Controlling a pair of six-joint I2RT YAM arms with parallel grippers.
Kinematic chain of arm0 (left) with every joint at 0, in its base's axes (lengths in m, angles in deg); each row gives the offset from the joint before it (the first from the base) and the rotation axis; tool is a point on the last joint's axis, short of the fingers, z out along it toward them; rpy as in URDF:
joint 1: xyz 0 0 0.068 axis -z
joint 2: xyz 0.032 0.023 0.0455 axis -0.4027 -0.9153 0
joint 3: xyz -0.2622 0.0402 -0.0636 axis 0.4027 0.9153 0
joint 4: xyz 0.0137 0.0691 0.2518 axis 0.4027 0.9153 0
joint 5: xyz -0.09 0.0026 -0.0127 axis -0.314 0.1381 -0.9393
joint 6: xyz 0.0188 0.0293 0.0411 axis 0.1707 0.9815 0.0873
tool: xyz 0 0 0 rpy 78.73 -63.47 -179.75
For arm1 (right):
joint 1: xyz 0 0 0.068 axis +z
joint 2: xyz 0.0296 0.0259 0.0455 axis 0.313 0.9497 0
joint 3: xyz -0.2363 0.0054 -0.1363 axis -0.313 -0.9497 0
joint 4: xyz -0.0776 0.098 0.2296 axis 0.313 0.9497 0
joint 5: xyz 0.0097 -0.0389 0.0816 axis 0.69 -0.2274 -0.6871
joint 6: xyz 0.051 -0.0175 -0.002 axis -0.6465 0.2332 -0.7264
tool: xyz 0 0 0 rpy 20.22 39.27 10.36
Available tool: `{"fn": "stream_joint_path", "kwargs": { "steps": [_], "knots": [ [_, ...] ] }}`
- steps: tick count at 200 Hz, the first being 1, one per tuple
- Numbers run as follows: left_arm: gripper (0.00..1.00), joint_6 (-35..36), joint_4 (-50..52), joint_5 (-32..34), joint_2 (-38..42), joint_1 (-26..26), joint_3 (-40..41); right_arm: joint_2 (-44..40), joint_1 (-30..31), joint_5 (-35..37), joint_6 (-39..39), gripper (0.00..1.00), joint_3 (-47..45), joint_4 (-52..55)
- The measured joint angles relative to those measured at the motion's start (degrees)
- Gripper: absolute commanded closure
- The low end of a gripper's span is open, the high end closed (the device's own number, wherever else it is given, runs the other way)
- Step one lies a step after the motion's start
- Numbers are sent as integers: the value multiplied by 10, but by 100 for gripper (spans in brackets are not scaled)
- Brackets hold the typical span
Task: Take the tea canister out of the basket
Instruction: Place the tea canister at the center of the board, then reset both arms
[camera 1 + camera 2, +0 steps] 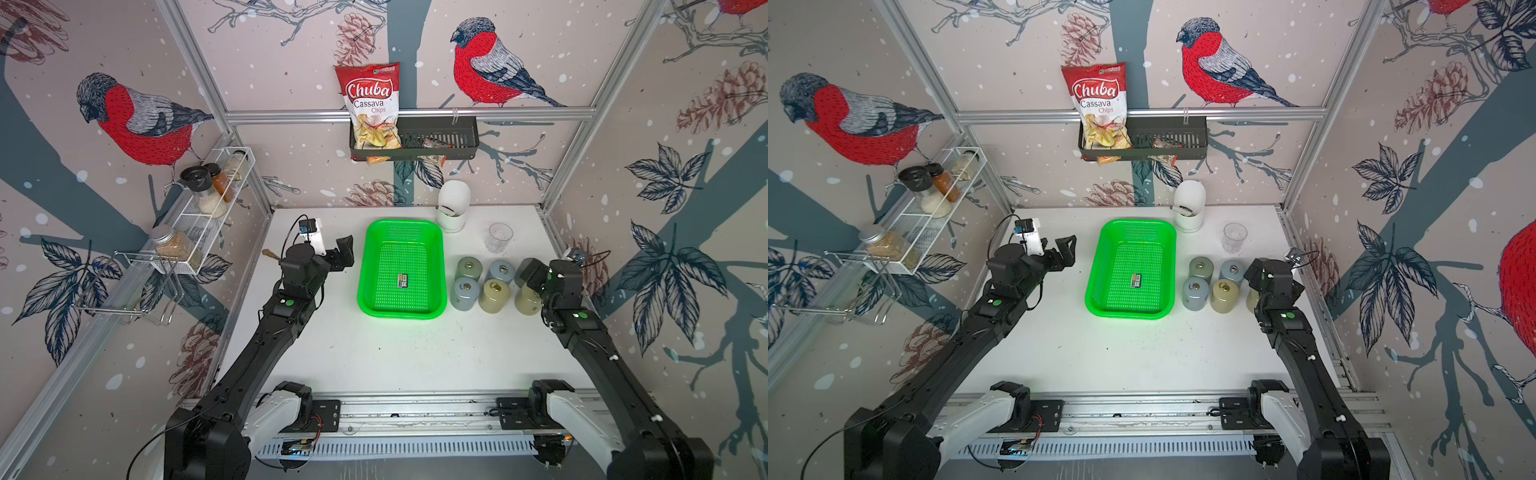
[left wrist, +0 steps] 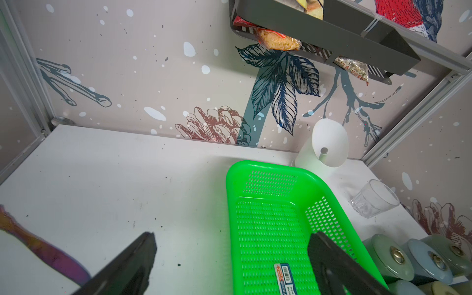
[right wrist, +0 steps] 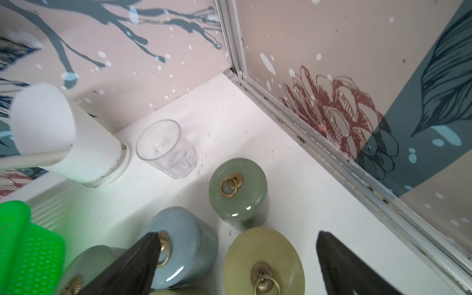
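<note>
Six upright glazed cylindrical tea canisters point(image 1: 493, 295) (two green, two blue-grey, two olive-yellow), long axes vertical and brass rings point(image 3: 231, 185) up, stand in two rows just outside the one bright green perforated plastic basket point(image 1: 401, 314), and both the left gripper point(image 2: 232, 235) and right gripper point(image 3: 237, 236) gape, holding nothing.

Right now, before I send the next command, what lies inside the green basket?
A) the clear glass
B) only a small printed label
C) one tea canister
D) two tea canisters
B: the basket holds nothing but a small printed label on its mesh floor, while the canisters all stand outside it on the table.
</note>
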Motion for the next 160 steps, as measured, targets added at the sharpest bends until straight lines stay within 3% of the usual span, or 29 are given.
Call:
{"fn": "stream_joint_path", "kwargs": {
  "steps": [45,100,133,160],
  "knots": [
    [4,25,-25,71,33,0,66,-39,35,-6,37,0,35,-23],
    [4,47,-82,136,30,-13,136,38,169,-21,111,0,38,-122],
    [4,62,-137,137,23,-55,176,82,171,-20,136,0,10,-190],
    [4,84,-195,136,3,-70,210,86,136,-22,140,0,-50,-260]
  ]
}}
